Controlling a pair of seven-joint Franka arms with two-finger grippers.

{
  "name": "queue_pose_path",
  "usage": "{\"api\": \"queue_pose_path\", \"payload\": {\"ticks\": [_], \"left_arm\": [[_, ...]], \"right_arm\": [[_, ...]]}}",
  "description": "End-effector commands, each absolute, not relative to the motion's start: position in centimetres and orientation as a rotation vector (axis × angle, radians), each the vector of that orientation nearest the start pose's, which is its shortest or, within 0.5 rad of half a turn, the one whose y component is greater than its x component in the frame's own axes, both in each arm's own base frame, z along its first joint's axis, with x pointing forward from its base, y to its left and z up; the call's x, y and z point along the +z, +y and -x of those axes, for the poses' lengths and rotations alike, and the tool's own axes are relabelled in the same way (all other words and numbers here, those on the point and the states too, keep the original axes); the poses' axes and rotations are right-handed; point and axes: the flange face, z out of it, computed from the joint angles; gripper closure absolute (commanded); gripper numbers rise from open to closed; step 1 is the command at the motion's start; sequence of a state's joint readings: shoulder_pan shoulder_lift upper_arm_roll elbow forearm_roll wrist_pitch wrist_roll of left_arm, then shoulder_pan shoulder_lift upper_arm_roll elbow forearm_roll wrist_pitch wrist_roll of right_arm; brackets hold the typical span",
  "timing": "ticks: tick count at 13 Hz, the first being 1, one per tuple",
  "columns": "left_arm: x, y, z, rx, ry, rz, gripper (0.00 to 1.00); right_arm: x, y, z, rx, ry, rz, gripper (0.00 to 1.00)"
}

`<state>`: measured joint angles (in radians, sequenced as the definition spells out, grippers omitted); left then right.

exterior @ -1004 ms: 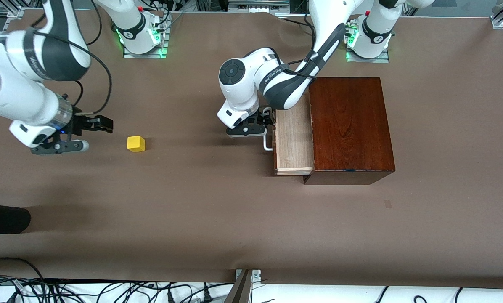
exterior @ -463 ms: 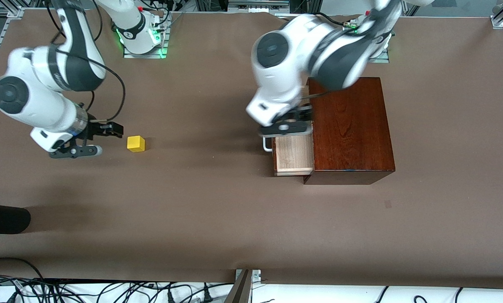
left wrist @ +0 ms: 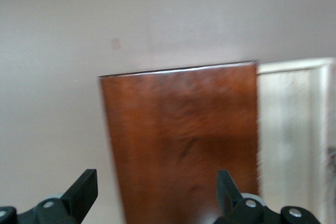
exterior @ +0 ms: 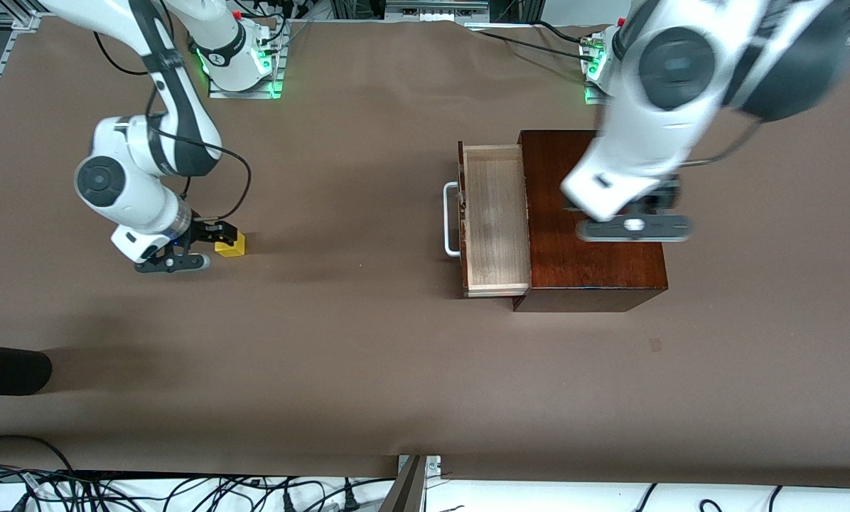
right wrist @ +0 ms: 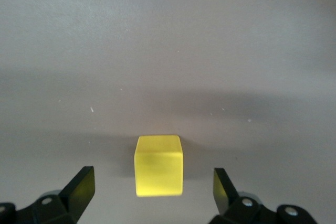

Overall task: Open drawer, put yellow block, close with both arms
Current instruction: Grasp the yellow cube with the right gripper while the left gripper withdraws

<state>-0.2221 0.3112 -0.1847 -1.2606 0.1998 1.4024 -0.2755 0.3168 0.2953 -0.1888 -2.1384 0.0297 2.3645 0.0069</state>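
**Now: one block, one drawer, two grippers**

One yellow block (exterior: pixel 231 245) sits on the table (exterior: pixel 368 355), well apart from the drawer (exterior: pixel 495 217), which stands pulled out of its box (exterior: pixel 595 277). Right gripper (exterior: pixel 208 245), fingers spread, is still above the block. Left gripper (exterior: pixel 635 226), fingers apart, hangs over the box.

Left arm (exterior: pixel 688 85) is motion-blurred and cut off at 12 o'clock, hiding part of the box (exterior: pixel 595 263). Yellow block (exterior: pixel 232 246) half hidden by right gripper (exterior: pixel 194 245), tbh.
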Motion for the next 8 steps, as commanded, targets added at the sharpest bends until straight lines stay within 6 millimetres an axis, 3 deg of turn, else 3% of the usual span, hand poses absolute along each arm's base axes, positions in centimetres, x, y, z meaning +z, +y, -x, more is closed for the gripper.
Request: {"api": "queue_pose_path", "payload": {"ticks": [1,2,4,5,7,8], "left_arm": [[61.1,-12.7,-57.9,0.242,0.257,3.039,0.0],[62.1,-10.2,-57.4,0.269,0.208,3.059,0.0],[63.1,-7.1,-56.7,0.227,0.118,3.072,0.0],[63.1,-6.9,-55.4,0.164,0.111,3.069,0.0],[62.8,-4.5,-53.7,-0.126,0.034,3.077,0.0],[62.2,-4.2,-53.4,-0.151,0.009,3.112,0.0]], "right_arm": [[23.7,7.6,-55.5,0.069,-0.13,3.167,0.0],[22.8,7.7,-55.5,0.068,-0.133,3.171,0.0],[21.8,7.6,-55.5,0.072,-0.134,3.175,0.0],[21.3,7.6,-55.3,0.088,-0.134,3.177,0.0],[20.4,7.5,-54.5,0.125,-0.131,3.175,0.0],[20.2,7.5,-54.2,0.137,-0.133,3.174,0.02]]}}
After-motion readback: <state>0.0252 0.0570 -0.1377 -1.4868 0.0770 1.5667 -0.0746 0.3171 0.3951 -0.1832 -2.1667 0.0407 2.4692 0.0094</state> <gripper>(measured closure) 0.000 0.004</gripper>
